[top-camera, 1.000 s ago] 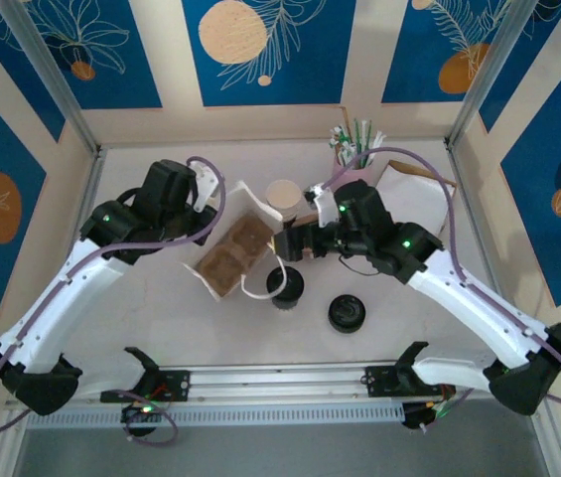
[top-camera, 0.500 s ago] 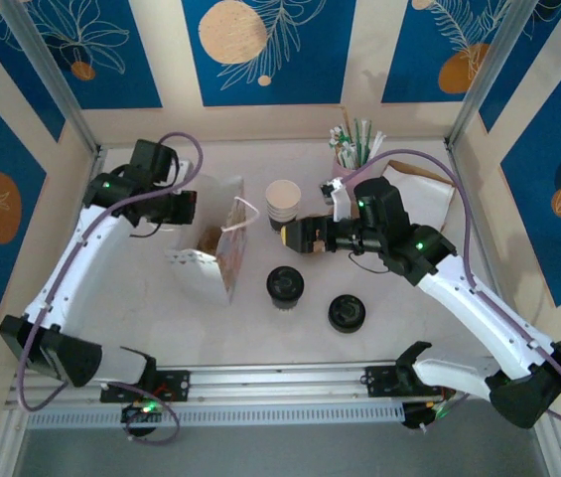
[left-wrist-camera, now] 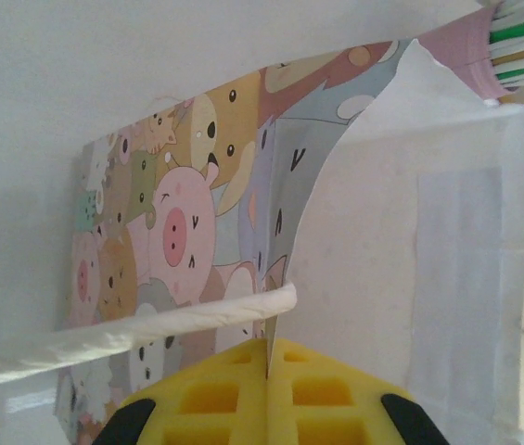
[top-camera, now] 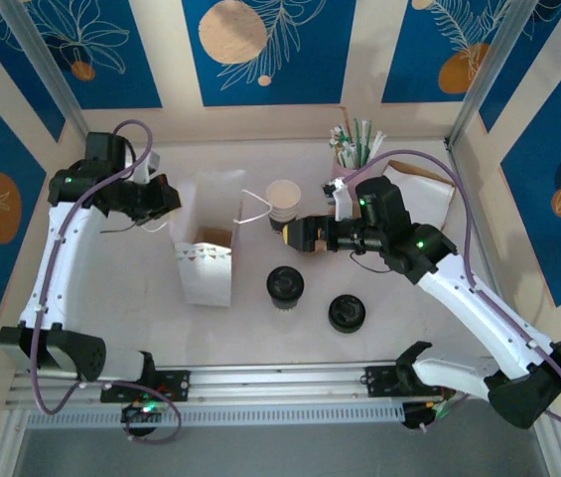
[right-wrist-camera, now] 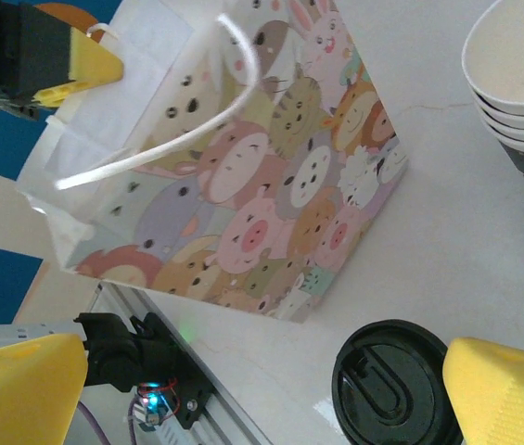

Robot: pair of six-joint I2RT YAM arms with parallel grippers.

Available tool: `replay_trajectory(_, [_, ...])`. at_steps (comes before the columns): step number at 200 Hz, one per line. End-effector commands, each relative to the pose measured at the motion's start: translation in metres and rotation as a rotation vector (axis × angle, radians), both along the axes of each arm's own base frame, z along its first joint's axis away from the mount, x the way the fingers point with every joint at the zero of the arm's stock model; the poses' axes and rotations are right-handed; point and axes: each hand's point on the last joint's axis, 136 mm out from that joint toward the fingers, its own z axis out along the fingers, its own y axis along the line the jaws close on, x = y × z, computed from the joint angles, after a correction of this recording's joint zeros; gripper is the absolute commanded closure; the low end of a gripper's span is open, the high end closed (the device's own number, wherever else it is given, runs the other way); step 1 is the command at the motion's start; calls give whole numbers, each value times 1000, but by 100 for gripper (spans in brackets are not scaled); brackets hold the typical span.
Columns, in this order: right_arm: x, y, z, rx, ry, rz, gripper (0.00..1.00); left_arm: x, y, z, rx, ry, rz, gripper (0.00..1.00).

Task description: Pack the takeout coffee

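Note:
The takeout coffee (top-camera: 285,286), a small cup under a round black lid, stands on the table right of the paper bag (top-camera: 204,253). In the right wrist view the coffee (right-wrist-camera: 396,385) sits low between my yellow fingers (right-wrist-camera: 507,399). My right gripper (top-camera: 290,237) hovers open just behind the coffee, pointing at the bag (right-wrist-camera: 262,185). The bag stands upright with its mouth up. My left gripper (top-camera: 168,202) is shut on the bag's back left rim. The left wrist view has the yellow pads (left-wrist-camera: 317,394) pinched on that paper edge (left-wrist-camera: 271,324), under the white cord handle (left-wrist-camera: 150,324).
A stack of lidless white cups (top-camera: 283,199) stands right behind my right gripper. Another round black lid (top-camera: 348,313) lies right of the coffee. A holder of straws (top-camera: 354,149) and brown paper (top-camera: 419,189) are at the back right. The metal rail (top-camera: 280,378) runs along the front.
My left gripper has drawn left and back with the bag's rim, bringing the bag from tilted to upright. My right gripper has barely moved.

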Motion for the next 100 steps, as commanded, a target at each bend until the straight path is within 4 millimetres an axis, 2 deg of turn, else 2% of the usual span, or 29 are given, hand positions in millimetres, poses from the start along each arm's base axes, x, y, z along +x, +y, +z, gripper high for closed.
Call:
replay_trajectory(1, [-4, -2, -11, -9, 44, 5, 1, -11, -10, 35, -135, -45, -17, 100])
replay_trajectory(26, [-2, 0, -15, -9, 55, 10, 1, -9, -7, 42, -151, -68, 0, 100])
replay_trajectory(49, [-1, -1, -18, -18, 60, 6, 1, -7, -1, 26, -112, -45, 16, 100])
replay_trajectory(65, [-1, -2, -23, -29, 67, 2, 1, -6, 8, -3, -55, -10, 41, 100])
replay_trajectory(89, [0, -2, -34, -37, 92, -4, 1, -9, 14, -73, -13, 86, 73, 100])
replay_trajectory(100, [1, -2, -37, -40, 102, -5, 1, -10, 12, -86, -24, 105, 73, 99])
